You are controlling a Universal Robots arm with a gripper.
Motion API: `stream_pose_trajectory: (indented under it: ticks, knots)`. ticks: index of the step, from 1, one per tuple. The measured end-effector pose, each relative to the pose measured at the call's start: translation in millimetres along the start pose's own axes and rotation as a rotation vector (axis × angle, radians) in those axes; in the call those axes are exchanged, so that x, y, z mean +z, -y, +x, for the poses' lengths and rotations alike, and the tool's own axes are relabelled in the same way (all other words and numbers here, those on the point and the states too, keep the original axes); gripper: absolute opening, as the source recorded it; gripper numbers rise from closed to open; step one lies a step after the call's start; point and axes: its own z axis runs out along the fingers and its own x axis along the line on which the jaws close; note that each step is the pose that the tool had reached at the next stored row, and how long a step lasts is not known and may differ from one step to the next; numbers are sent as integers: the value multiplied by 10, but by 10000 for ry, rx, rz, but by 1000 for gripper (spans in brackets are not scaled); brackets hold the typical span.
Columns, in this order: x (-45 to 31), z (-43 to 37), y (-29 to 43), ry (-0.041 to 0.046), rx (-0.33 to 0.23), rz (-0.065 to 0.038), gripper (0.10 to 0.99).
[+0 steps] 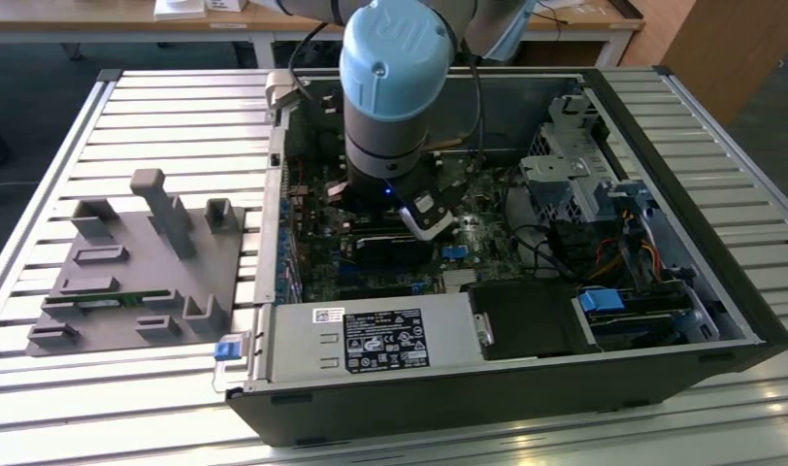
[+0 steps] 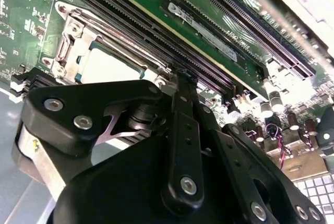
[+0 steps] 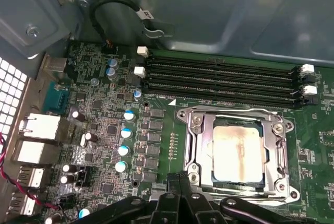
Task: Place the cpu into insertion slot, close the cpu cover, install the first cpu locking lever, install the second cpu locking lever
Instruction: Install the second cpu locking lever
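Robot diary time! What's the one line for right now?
cpu: seated in insertion slot | cpu cover: down around cpu | gripper: beside socket, holding nothing

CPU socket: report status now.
Black claw shut, empty, beside socket. Silvery square cpu seated in slot, grey metal frame cover down. Nothing obstructing.

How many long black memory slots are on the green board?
More than 4. In the first wrist view 4 lie side by side in one bank, just beside the cpu in its socket. Others, on the socket's other side, are out of that view.
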Motion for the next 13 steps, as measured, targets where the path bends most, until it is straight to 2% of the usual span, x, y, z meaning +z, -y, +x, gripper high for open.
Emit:
stream_pose_trajectory:
  ticks: [6,13]
  knots:
    - [-79,-1,-27,0,0,-1,106]
    - [-246,-6,-85,4,15,0,106]
